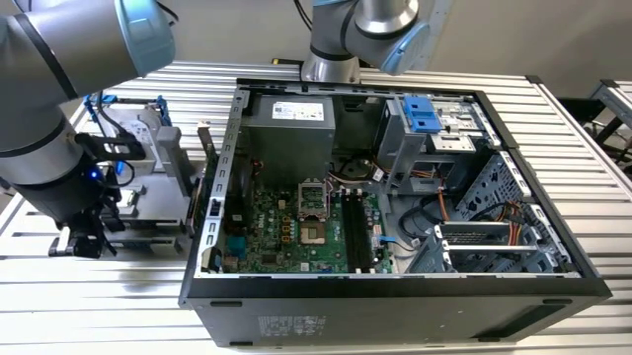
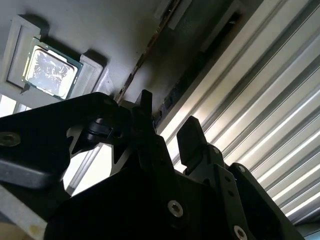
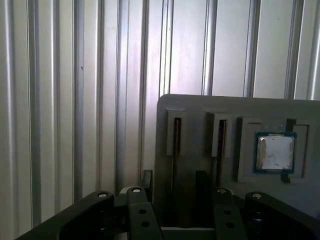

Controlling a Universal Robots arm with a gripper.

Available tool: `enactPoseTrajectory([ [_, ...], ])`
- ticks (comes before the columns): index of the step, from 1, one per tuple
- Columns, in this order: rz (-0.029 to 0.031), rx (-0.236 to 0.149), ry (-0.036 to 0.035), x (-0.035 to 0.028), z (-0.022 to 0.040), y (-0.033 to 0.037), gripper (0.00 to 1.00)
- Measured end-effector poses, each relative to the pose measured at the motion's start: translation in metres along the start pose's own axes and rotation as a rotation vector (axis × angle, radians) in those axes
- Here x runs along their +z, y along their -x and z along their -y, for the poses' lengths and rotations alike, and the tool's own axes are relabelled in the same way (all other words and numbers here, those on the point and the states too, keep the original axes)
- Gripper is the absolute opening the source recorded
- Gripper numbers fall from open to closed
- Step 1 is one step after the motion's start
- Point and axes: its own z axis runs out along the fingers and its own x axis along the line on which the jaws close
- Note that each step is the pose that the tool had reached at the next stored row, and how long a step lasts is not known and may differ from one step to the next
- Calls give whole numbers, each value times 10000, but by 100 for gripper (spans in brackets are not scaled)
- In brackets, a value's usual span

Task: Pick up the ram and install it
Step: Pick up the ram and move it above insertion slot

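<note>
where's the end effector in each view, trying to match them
Exterior view: black end effector at the exterior view's left, outside the open black computer case.
First wrist view: fingers at the grey slotted tray's edge.
Second wrist view: fingers near the square silver processor chip.
Shared landmark: ribbed silver metal table.
</note>
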Motion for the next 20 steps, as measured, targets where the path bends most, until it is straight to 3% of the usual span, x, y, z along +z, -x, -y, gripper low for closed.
enactPoseTrajectory([
  [20, 0, 47, -1, 76, 1, 29, 100],
])
